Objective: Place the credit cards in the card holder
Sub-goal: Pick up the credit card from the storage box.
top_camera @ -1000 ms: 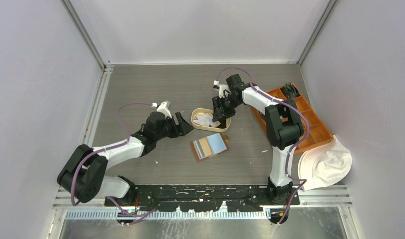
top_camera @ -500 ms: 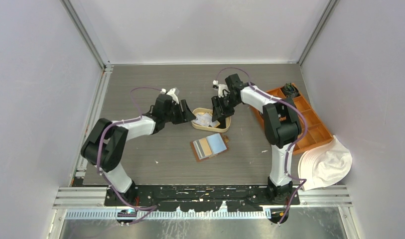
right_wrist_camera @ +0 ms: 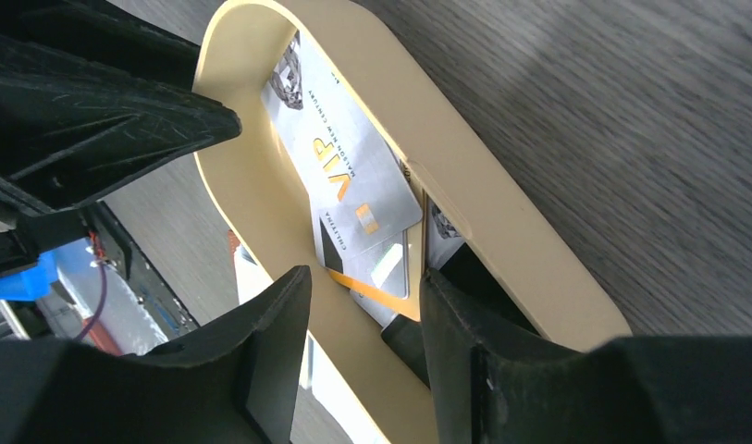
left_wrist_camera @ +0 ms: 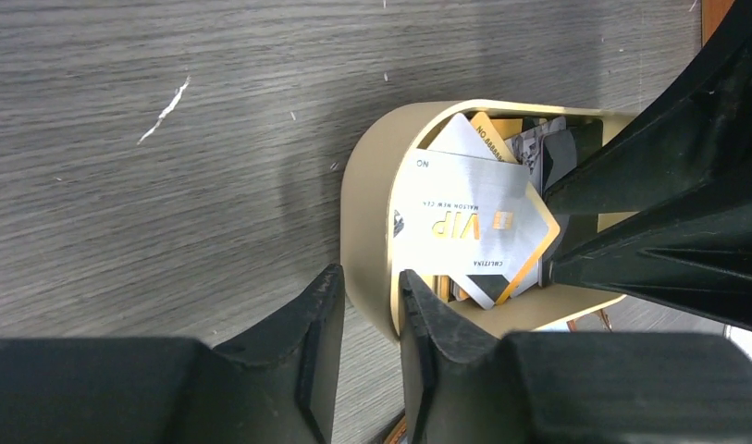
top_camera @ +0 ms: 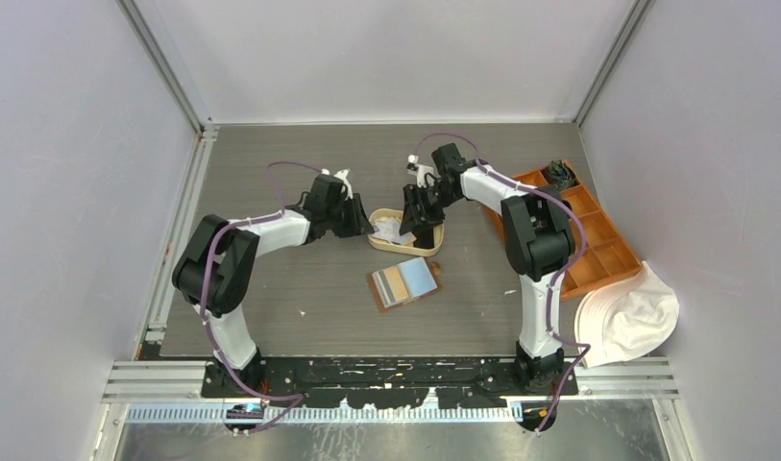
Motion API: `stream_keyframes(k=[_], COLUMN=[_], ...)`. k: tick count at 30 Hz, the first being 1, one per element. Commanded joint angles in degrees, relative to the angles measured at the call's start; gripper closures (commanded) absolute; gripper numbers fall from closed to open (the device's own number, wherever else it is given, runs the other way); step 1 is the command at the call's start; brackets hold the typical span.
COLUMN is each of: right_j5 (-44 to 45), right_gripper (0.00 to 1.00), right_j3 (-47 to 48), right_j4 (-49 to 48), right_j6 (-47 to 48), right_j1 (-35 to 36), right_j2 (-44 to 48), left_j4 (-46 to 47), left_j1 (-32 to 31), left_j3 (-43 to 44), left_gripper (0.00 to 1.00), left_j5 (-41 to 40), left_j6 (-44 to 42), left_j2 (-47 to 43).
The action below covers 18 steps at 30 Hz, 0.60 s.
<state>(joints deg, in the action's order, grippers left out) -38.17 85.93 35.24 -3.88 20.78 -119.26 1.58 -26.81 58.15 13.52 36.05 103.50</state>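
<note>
The left gripper is straddling the wall of the cream oval tray, and the right gripper is standing part-spread over its middle; whether either is clamping cannot be told. The credit cards are lying heaped in the tray, and the card holder is lying open just beside it.

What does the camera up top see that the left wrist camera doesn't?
Only the top camera shows the brown wallet lying open on the table, the orange box and the white hat. Of these two, only the left wrist camera shows the word VIP on the silver card and, close up, the left gripper straddling the rim of the cream tray. Both show that tray with cards in it.
</note>
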Motion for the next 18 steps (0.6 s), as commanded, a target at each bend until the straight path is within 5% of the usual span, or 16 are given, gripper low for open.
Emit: stream_keyframes(k=[1, 10, 18], right_j5=[-5.1, -10.3, 1.6], right_gripper=[0.48, 0.48, 0.49], right_j3=[1.4, 0.0, -1.7], right_j4=[-1.6, -6.9, -6.9], right_j6=[-2.9, -9.3, -10.3], right_j1=[0.2, -0.3, -0.3], right_j2=[-0.1, -0.2, 2.4], left_j4=[-3.3, -3.1, -2.5], left_j1=[0.3, 0.3, 0.3], left_j3=[1.8, 1.4, 0.4], left_gripper=[0.74, 0.88, 0.91], left_j5=[-0.9, 0.0, -0.3], left_j6=[0.3, 2.7, 5.3], left_j2=[-0.9, -1.5, -2.2])
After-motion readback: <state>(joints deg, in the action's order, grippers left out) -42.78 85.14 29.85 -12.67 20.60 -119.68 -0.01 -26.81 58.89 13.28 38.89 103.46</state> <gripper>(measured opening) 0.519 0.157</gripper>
